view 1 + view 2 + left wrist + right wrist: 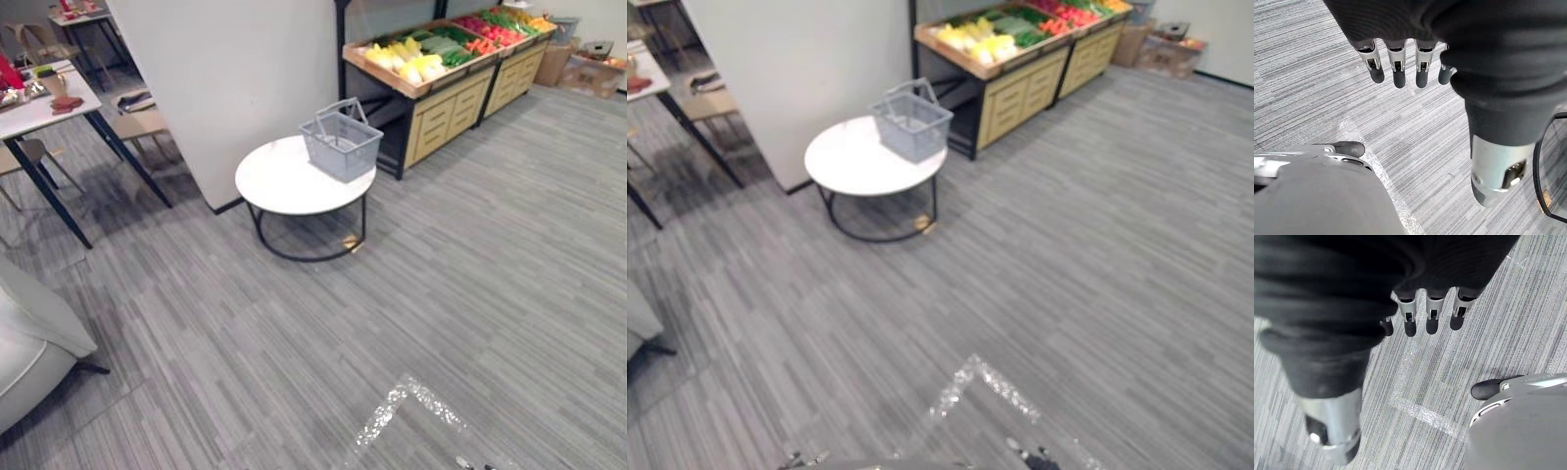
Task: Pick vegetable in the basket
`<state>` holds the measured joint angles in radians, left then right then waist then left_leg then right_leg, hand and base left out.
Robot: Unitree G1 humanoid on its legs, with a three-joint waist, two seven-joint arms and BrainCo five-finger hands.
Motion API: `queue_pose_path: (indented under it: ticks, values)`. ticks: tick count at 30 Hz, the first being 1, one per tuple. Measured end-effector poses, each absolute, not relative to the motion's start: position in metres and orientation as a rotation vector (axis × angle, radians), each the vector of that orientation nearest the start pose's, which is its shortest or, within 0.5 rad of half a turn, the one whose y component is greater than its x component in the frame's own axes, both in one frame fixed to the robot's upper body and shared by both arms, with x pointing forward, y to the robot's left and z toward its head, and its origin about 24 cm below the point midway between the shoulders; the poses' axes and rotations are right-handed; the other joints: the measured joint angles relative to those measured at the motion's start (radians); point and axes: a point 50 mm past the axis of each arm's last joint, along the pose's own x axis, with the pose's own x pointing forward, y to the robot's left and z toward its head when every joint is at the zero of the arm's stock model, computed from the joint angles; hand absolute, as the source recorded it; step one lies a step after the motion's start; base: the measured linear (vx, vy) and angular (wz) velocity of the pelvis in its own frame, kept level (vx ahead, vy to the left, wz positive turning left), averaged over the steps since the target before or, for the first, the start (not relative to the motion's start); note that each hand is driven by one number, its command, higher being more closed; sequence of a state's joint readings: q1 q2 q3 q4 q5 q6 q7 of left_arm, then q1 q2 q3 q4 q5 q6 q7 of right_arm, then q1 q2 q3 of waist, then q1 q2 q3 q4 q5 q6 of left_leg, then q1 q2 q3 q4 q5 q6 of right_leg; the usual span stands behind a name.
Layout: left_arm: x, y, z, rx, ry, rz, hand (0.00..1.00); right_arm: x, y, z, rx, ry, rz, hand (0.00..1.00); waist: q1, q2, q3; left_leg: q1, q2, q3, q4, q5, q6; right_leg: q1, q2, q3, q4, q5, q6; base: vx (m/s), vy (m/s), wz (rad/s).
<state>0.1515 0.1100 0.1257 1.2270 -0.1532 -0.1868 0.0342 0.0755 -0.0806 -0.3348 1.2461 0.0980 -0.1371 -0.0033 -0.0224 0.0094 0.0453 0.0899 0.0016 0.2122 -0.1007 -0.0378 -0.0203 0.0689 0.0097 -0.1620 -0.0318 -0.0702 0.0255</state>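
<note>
Task not started: grey basket (pixel 340 145) looked empty on round white table (pixel 279 186), vegetables (pixel 423 54) lay on the produce stand. Left hand (pixel 1399 68) and right hand (pixel 1432 316) hung fingers straight, holding nothing.

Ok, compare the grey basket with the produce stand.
The grey basket is small and looks empty; the produce stand is long and piled with vegetables. The basket is grey mesh; the stand is wood with yellow drawer fronts. The basket sits on the round white table; the stand rests on the floor. Both are open-topped.
</note>
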Motion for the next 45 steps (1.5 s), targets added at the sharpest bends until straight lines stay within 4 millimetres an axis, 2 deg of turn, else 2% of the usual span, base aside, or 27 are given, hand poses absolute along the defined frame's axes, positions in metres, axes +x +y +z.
queue_pose_path:
  ticks: [18, 20, 39, 41, 43, 44, 45]
  values:
    - [0.039, 0.216, -0.169, -0.063, 1.162, 0.361, 0.0, 0.056, -0.212, -0.171, 0.211, 1.152, -0.452, 0.0, -0.001, -0.015, 0.0, 0.005, 0.005, 0.017, 0.0, -0.002, -0.002, 0.007, 0.005, 0.006, -0.012, 0.008, 0.011, -0.01, -0.024, -0.01]
    - [0.039, 0.216, -0.169, -0.063, 1.162, 0.362, 0.0, 0.055, -0.212, -0.171, 0.227, 1.153, -0.465, 0.0, -0.001, -0.016, -0.001, 0.003, 0.004, 0.02, 0.0, -0.002, -0.002, 0.007, 0.005, 0.007, -0.02, 0.015, 0.003, -0.02, -0.016, -0.04]
    - [0.042, 0.217, -0.169, -0.063, 1.159, 0.371, 0.0, 0.056, -0.213, -0.171, 0.242, 1.145, -0.479, 0.0, -0.002, -0.014, 0.009, -0.013, 0.008, 0.022, 0.001, -0.002, -0.002, 0.0, 0.011, 0.007, -0.035, 0.02, -0.003, 0.0, -0.019, 0.0]
    - [0.047, 0.215, -0.169, -0.065, 1.149, 0.379, 0.0, 0.067, -0.213, -0.169, 0.243, 1.117, -0.471, 0.0, -0.001, -0.004, 0.028, -0.026, 0.021, 0.036, 0.006, -0.001, -0.003, -0.054, 0.018, 0.01, 0.042, 0.006, -0.022, -0.04, -0.053, -0.24]
    - [0.051, 0.218, -0.168, -0.084, 1.133, 0.417, 0.0, 0.074, -0.212, -0.168, 0.256, 1.095, -0.473, 0.0, -0.001, -0.015, 0.046, -0.038, 0.022, 0.057, 0.032, -0.014, -0.013, -0.093, 0.011, 0.015, 0.112, -0.036, -0.045, -0.05, -0.055, -0.22]
    - [0.054, 0.22, -0.167, -0.095, 1.123, 0.433, 0.0, 0.074, -0.211, -0.168, 0.259, 1.091, -0.471, 0.0, -0.002, -0.021, 0.055, -0.055, 0.026, 0.057, 0.078, -0.036, -0.021, -0.099, 0.007, 0.017, 0.132, -0.049, -0.049, -0.04, -0.061, -0.09]
    - [0.057, 0.222, -0.166, -0.1, 1.111, 0.443, 0.0, 0.074, -0.21, -0.168, 0.256, 1.091, -0.466, 0.0, -0.002, -0.027, 0.068, -0.092, 0.041, 0.057, 0.186, -0.086, -0.032, -0.099, 0.004, 0.016, 0.155, -0.071, -0.052, -0.08, -0.086, 0.0]
